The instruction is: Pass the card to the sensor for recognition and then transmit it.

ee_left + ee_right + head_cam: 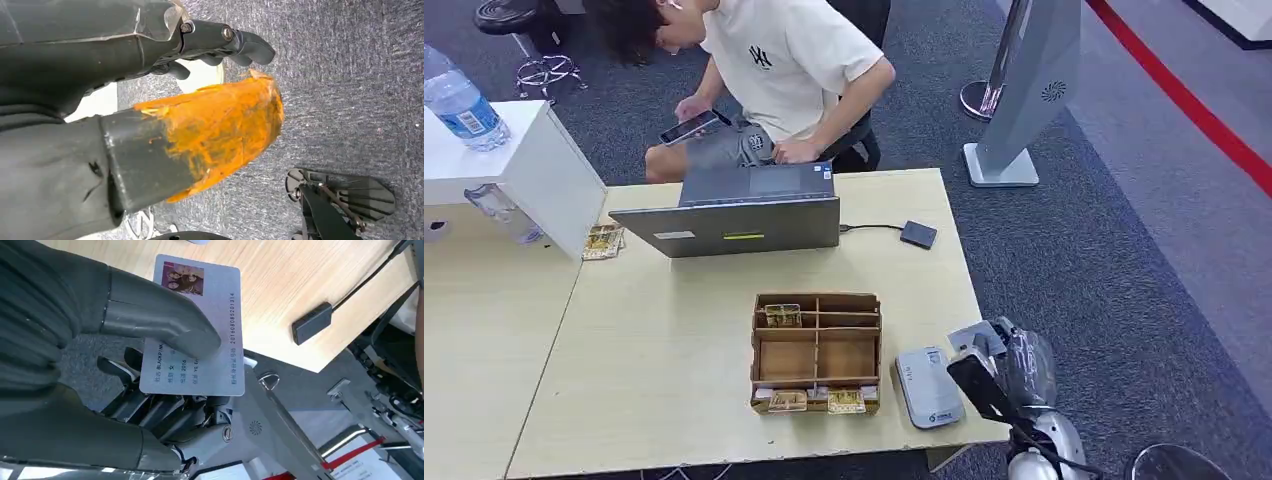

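Laptop [742, 213] on table [654, 360], wooden organizer [816, 352] near; person [774, 60] behind with phone [689, 127]

One laptop [739, 210], one wooden organizer [816, 352], one card reader [929, 387], one held card [200, 325], two water bottles [459, 100], one person [764, 60].
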Robot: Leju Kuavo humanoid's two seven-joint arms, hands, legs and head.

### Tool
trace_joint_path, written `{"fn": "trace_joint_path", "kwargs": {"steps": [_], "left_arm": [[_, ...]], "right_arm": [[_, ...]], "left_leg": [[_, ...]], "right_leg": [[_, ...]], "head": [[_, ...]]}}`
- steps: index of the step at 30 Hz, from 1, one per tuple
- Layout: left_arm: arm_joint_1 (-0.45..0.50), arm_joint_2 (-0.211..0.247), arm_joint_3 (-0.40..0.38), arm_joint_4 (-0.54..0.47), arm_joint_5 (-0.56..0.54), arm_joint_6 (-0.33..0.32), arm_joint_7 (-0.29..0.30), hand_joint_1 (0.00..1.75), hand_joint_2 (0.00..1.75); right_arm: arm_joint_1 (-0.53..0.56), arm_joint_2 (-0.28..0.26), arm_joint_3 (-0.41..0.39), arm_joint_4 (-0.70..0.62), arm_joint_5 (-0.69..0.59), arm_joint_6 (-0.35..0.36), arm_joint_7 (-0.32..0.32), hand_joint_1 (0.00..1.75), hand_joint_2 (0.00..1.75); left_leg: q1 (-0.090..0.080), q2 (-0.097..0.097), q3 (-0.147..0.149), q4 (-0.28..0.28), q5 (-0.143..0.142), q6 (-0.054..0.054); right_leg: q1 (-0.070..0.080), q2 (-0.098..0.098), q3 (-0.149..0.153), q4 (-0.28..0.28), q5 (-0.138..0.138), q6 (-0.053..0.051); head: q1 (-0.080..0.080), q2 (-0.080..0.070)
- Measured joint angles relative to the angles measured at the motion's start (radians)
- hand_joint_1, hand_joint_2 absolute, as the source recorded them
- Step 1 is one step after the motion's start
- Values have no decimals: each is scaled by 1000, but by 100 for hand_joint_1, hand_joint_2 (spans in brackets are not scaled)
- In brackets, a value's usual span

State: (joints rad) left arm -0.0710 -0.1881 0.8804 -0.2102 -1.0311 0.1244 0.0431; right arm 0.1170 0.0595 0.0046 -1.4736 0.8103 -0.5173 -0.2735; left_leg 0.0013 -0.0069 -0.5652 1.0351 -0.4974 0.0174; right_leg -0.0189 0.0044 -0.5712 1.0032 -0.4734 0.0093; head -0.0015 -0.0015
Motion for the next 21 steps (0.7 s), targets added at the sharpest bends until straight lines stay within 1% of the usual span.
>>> {"fn": "trace_joint_path", "kwargs": {"steps": [21], "left_arm": [[0, 0, 0, 0, 0, 0, 0, 0, 0]], "right_arm": [[1, 4, 0, -6, 0, 0, 0, 175, 175]], "left_leg": [[0, 0, 0, 0, 0, 0]], "right_leg": [[0, 0, 0, 0, 0, 0]], "head": [[0, 0]]}}
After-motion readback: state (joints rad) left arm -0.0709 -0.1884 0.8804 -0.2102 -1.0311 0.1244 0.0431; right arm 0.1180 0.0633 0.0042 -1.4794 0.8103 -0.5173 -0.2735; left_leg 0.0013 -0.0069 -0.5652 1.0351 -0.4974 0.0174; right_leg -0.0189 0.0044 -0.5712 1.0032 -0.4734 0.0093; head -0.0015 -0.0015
